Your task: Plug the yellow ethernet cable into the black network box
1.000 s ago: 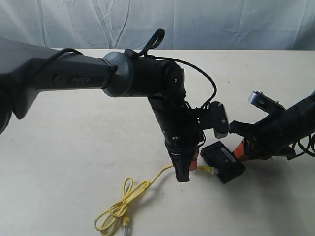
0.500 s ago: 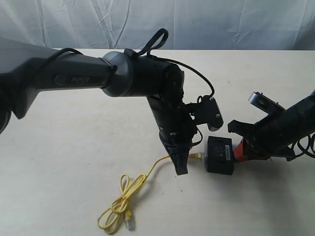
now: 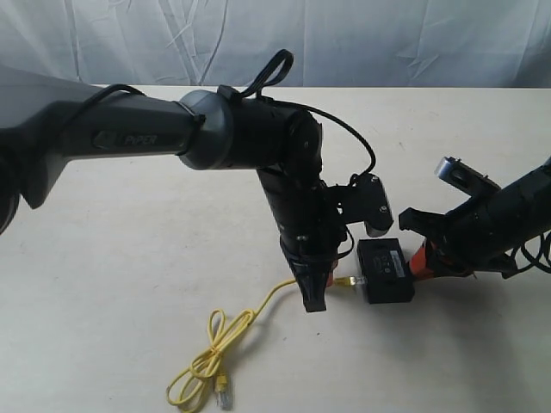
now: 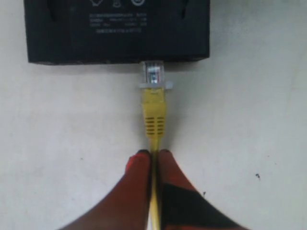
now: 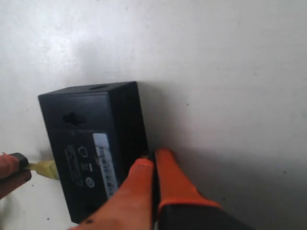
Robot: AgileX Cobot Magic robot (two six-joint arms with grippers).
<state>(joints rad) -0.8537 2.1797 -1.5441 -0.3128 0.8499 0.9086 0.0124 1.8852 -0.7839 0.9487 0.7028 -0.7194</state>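
The black network box (image 3: 385,270) lies flat on the table, its label side (image 5: 104,160) up. My left gripper (image 4: 152,153) is shut on the yellow ethernet cable (image 4: 153,117) just behind its boot. The clear plug (image 4: 152,74) points straight at the box's side face (image 4: 120,33) and touches it; most of the plug still shows outside. The cable's remainder trails to loose loops (image 3: 207,361) near the front edge, with the other plug (image 3: 223,389) there. My right gripper (image 5: 153,157) is shut with nothing in it, its orange tips against the box's opposite side.
The left arm's bulky black links (image 3: 258,138) and its camera (image 3: 376,206) hang over the table's middle. A white cloth backdrop (image 3: 344,34) stands behind the cream table (image 3: 129,258). The right arm (image 3: 508,219) comes in from the right edge.
The box has turned from a skewed pose to square-on with the plug and shifted slightly. The left gripper with the cable has edged left, and the plug still meets the box's side.
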